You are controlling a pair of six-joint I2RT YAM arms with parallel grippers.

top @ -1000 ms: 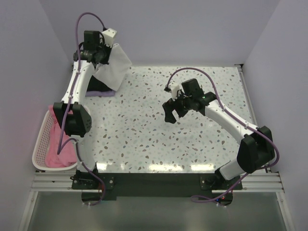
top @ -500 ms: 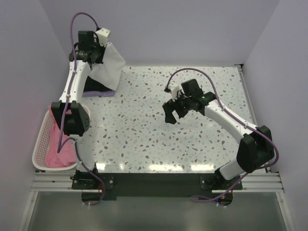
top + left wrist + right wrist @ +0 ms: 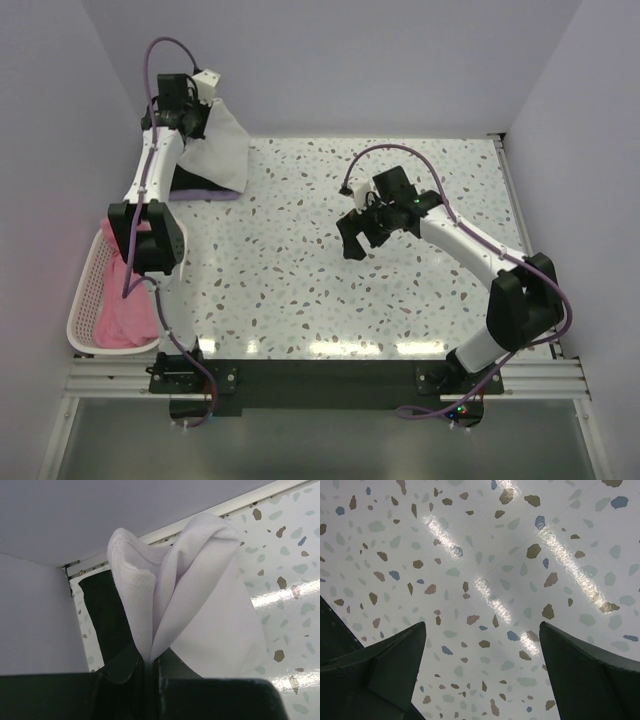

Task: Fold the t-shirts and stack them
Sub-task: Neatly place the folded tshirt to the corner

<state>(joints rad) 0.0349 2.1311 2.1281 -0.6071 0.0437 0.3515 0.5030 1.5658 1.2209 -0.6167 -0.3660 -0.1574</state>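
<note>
Moved: my left end effector (image 3: 192,103) has drawn further into the far left corner over the last second, carrying the white cotton t-shirt (image 3: 222,150) with it. My right arm has shifted only slightly.

Left end effector: my fingers are clamped together on a bunched fold of the white cotton t-shirt (image 3: 190,595). The wrist view shows the cloth pinched at the left end effector (image 3: 150,662) and billowing out in two soft lobes.

White shirt position: it is lifted and hangs at the far left of the speckled terrazzo tabletop (image 3: 400,290), close to the back wall.

Beneath it: a black t-shirt (image 3: 186,178) lies on a lavender t-shirt (image 3: 212,195) in that corner. I cannot tell whether the white hem touches them.

Right end effector: my right end effector (image 3: 350,240) hovers mid-tabletop with its jaws spread wide. In its wrist view the right end effector (image 3: 482,660) holds nothing, with bare speckled surface between the fingers.

Basket: the pale pink plastic lattice basket (image 3: 85,290) sits at the near left edge with pink t-shirts (image 3: 125,318) heaped inside.
</note>
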